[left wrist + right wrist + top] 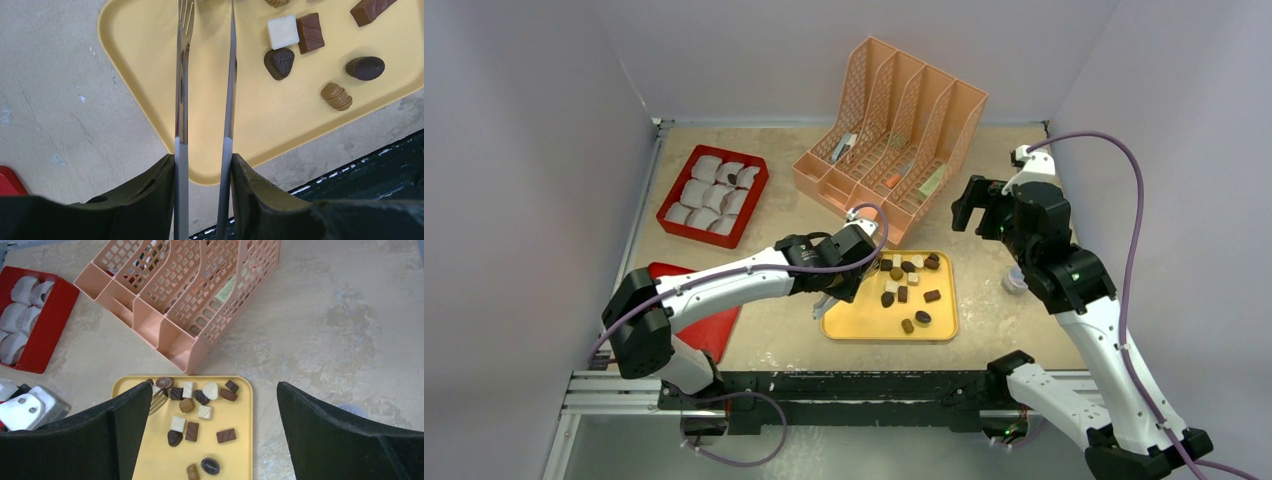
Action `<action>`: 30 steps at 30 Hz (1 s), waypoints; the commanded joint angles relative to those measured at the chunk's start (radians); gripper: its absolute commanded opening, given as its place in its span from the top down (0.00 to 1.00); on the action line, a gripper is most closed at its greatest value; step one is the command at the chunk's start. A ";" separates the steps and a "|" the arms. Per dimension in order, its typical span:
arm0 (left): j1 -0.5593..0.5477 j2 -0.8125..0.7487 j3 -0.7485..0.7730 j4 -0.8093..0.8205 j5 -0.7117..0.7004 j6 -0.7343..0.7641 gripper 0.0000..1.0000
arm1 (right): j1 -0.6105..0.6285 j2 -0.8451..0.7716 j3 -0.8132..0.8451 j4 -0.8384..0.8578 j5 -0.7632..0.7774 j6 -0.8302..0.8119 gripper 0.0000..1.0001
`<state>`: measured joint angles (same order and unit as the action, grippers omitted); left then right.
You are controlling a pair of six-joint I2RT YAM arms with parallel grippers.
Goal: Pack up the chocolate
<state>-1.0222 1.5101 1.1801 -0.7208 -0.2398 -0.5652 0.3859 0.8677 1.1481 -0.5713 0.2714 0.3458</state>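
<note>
The chocolate (909, 282), several dark, caramel and white pieces, lies scattered on a yellow tray (854, 328). It also shows in the left wrist view (283, 31) and in the right wrist view (192, 431). My left gripper (842, 283) is at the tray's left edge, shut on metal tongs (181, 75). The two tong arms stand apart and reach over the tray (150, 60). Their slotted tip (157, 401) lies next to the pieces at the tray's far left. My right gripper (969, 203) is open and empty, held high to the right of the tray (240, 460).
A red box (750, 205) with white cup liners (709, 190) stands at the back left. A red lid (714, 330) lies by the left arm. A pink file rack (894, 130) stands just behind the tray. A small round object (1014, 282) sits by the right arm.
</note>
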 commanded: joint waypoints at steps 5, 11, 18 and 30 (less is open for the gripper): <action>-0.015 0.005 0.015 0.055 -0.052 -0.013 0.59 | -0.002 -0.024 0.010 0.028 0.016 -0.003 0.04; -0.021 0.017 0.018 0.060 -0.059 -0.015 0.59 | -0.002 -0.024 0.013 0.025 0.013 -0.005 0.04; -0.028 -0.015 0.025 0.029 -0.077 -0.026 0.66 | -0.002 -0.013 0.009 0.037 0.008 -0.003 0.04; -0.029 -0.133 -0.009 0.008 -0.099 -0.077 0.72 | -0.002 -0.013 -0.001 0.050 0.006 0.002 0.04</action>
<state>-1.0462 1.4445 1.1790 -0.7307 -0.3035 -0.6033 0.3859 0.8581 1.1477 -0.5697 0.2710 0.3466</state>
